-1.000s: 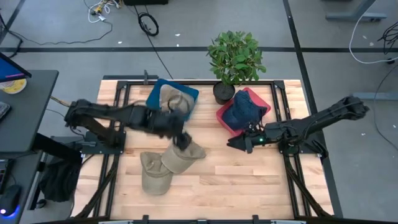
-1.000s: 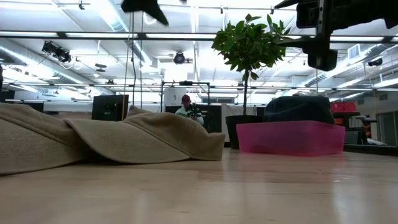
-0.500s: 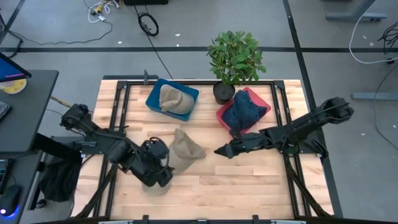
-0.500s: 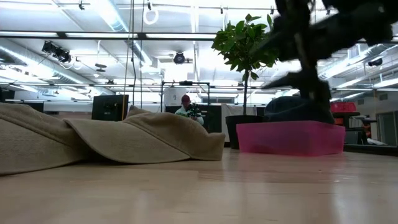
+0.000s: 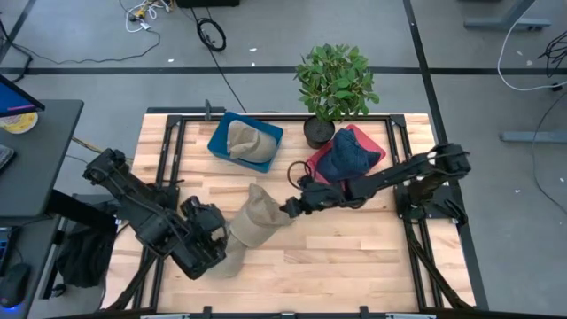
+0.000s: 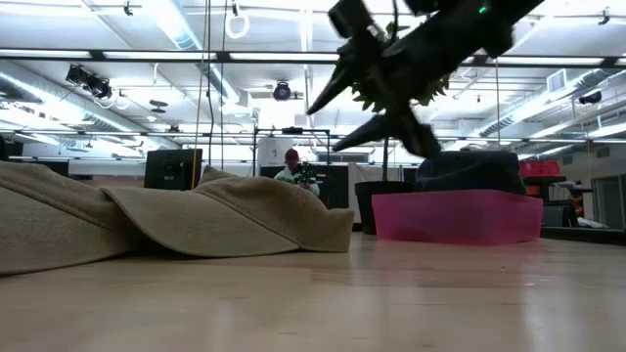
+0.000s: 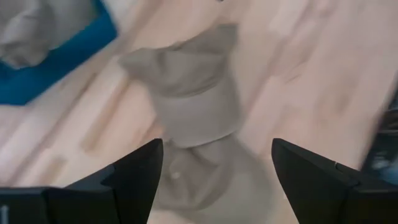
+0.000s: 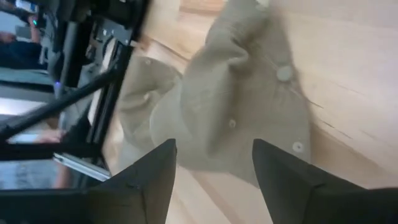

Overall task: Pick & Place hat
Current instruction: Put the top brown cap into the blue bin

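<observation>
We're reaching our right claw (image 5: 285, 209), fingers spread, over the tan hat (image 5: 257, 215) lying mid-desk (image 5: 354, 248), left claw (image 5: 211, 232) hanging wide open beside it, so next we're probably dropping down and pinching the fabric.

Bright, even overhead light is filling the room, and ceiling strip lights (image 6: 147, 54) are glaring white in the low view. Motion blur is smearing both wrist views (the left one most) and the right arm (image 6: 411, 44) seen from table height. Only soft, faint shadows are lying on the wooden table (image 5: 354, 244).
</observation>
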{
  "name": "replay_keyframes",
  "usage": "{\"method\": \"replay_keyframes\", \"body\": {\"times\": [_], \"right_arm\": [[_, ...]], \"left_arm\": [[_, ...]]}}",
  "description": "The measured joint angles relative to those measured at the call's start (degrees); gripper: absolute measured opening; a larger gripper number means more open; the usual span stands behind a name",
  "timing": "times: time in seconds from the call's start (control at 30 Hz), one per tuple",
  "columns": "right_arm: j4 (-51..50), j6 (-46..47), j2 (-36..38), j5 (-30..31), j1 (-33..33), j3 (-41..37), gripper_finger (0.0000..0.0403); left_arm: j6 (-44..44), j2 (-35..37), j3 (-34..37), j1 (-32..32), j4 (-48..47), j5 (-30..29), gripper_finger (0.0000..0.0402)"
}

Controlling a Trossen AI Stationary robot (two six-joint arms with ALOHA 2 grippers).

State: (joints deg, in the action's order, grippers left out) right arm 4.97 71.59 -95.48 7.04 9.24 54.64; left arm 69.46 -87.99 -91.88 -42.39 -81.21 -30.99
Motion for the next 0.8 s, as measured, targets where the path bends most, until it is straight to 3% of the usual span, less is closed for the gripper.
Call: {"method": "replay_keyframes", "body": {"times": [0.17,0.37,0.8], "right_arm": [[4.1,4.9,-4.7,-4.8,-2.5,0.0,0.0215],[3.5,8.7,-8.3,-6.1,-2.9,0.0,0.0215],[-2.3,10.6,-9.2,-0.6,-1.6,0.0,0.0215]], "left_arm": [[0.8,0.0,0.0,-1.5,-6.0,-0.9,0.0302],[0.2,0.0,0.0,-3.5,-5.4,-2.5,0.0302],[3.1,0.0,0.0,-8.7,-2.7,-5.5,0.0302]]}}
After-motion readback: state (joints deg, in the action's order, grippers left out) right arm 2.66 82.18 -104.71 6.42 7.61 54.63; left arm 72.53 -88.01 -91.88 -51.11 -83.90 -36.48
